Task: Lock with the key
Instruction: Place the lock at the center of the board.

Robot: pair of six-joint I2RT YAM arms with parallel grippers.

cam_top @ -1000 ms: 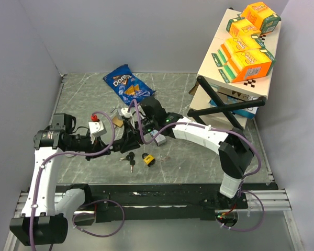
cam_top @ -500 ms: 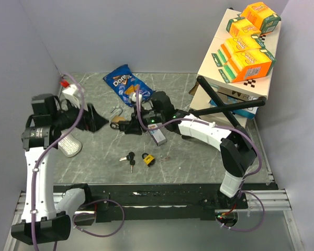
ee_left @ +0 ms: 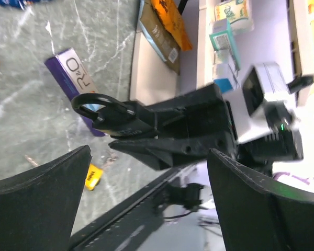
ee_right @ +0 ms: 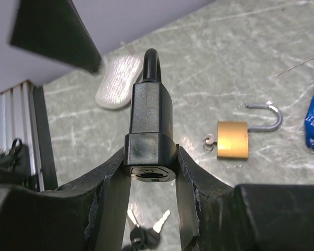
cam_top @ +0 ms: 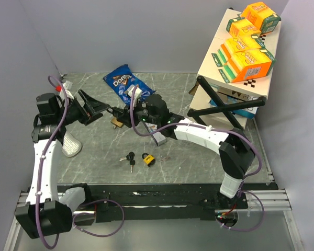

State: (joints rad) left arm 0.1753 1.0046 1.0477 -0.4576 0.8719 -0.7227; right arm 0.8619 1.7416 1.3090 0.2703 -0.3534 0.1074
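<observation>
My right gripper [ee_right: 149, 159] is shut on a black padlock [ee_right: 149, 123] and holds it above the table, shackle pointing away from the wrist. Its keyhole end faces the right wrist camera, with no key in it. In the top view the right gripper [cam_top: 130, 118] holds the padlock [cam_top: 124, 117] mid-table. My left gripper [cam_top: 92, 109] stands open and empty just left of it, raised. In the left wrist view the left gripper [ee_left: 149, 206] faces the padlock [ee_left: 112, 117]. A pair of black-headed keys [cam_top: 130, 157] lies on the table nearer the front, also visible as keys [ee_right: 146, 232].
An open brass padlock [cam_top: 115, 123] with a small ring lies under the grippers. Around them lie a yellow-tagged black item [cam_top: 148, 158], a purple box [cam_top: 158, 137], a Doritos bag [cam_top: 126, 83] and a white oval object [cam_top: 70, 144]. A stand with snack boxes [cam_top: 235, 63] sits at the right.
My left gripper has opened, let go near the padlock, and swung up and toward the back of the table. The right gripper still holds the black padlock, shifted slightly back.
</observation>
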